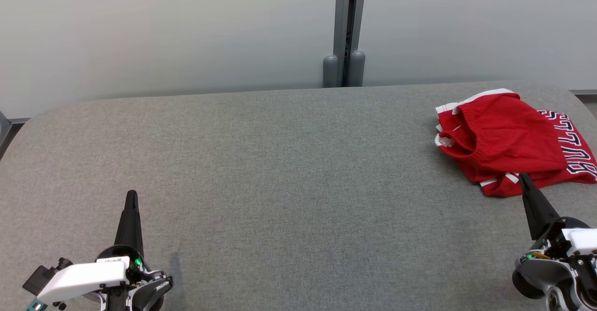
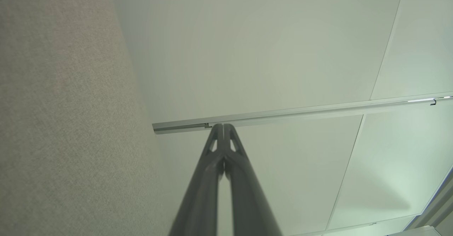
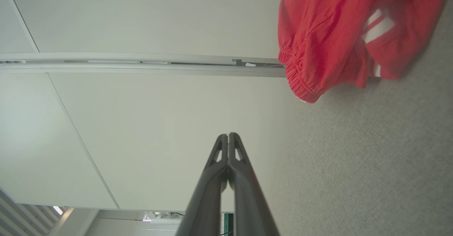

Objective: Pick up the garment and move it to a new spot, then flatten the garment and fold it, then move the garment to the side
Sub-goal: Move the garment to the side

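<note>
Wall (image 1: 163, 31): pale, plain panels are standing behind the far edge of the counter and running across the top of the head view.
Counter (image 1: 289, 162): a grey, cloth-covered top with rounded far corners is stretching across the head view. It is carrying the garment at its far right.
Garment (image 1: 503, 138): red shorts with white side stripes and dark-and-white lettering are lying in a loose, rumpled heap at the far right of the counter, near its rounded corner. The elastic waistband is facing the middle of the counter. The right edge of the head view is cutting off part of the lettering.
Post (image 1: 347, 31): a grey metal upright is dividing the wall panels just right of centre. Two rounded stubs are sitting at its foot, at the counter's far edge.
Left hand (image 1: 132, 196): it is hovering over the near left of the counter, well apart from the garment. Its two dark fingers are pressed together and pointing away from the robot, pinching nothing.
Right hand (image 1: 523, 178): it is sitting at the near right with its fingers pressed together and empty. In the head view its tip is reaching the near hem of the garment, while the right wrist view is showing mostly pale wall panel between the fingers and the cloth.
</note>
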